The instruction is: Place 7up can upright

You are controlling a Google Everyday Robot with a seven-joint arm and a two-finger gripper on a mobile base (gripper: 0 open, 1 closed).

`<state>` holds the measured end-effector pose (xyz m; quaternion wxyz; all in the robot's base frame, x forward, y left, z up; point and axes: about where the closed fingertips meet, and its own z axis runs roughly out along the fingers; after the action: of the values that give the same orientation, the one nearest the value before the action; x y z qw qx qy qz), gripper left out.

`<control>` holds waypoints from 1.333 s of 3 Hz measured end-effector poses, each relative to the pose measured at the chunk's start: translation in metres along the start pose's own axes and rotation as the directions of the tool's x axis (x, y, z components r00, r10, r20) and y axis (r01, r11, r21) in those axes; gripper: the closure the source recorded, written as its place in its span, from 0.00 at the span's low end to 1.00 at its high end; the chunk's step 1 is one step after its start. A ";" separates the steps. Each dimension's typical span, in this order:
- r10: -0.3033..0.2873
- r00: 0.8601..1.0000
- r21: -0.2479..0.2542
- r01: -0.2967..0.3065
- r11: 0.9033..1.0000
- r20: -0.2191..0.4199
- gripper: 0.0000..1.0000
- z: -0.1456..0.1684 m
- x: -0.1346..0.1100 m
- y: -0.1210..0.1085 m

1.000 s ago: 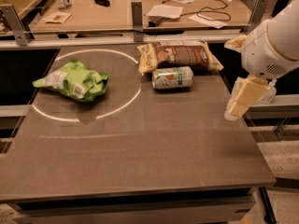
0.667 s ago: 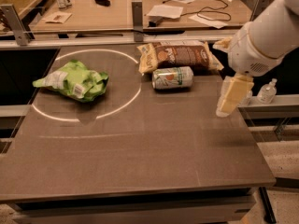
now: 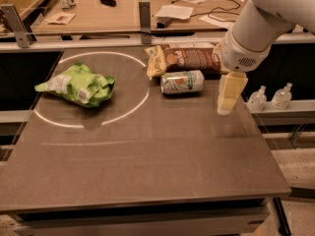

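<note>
The 7up can point(image 3: 182, 81) lies on its side on the grey table point(image 3: 147, 166), silver top pointing left, just in front of a brown and yellow chip bag point(image 3: 184, 58). My gripper point(image 3: 229, 95) hangs from the white arm to the right of the can, a short gap away, a little above the table near its right edge. It holds nothing that I can see.
A bright green snack bag point(image 3: 78, 85) lies at the left inside a white circle drawn on the table. Two small clear bottles point(image 3: 269, 97) stand on a ledge past the right edge. A desk with papers and cables is behind.
The arm and gripper have moved left and slightly toward the can. The can and bags have not moved.
</note>
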<state>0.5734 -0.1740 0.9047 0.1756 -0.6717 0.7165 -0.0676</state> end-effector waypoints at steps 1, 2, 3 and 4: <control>-0.025 0.999 -0.019 0.025 1.000 -0.030 0.00 0.010 -0.011 -0.001; -0.025 0.999 -0.019 0.025 1.000 -0.030 0.00 0.010 -0.011 -0.001; -0.017 0.999 -0.059 0.016 0.998 -0.029 0.00 0.023 -0.017 -0.002; -0.006 1.000 -0.107 0.003 0.994 -0.023 0.00 0.041 -0.027 -0.002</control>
<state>0.5905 -0.1419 0.8722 0.1309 -0.6809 0.7196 -0.0374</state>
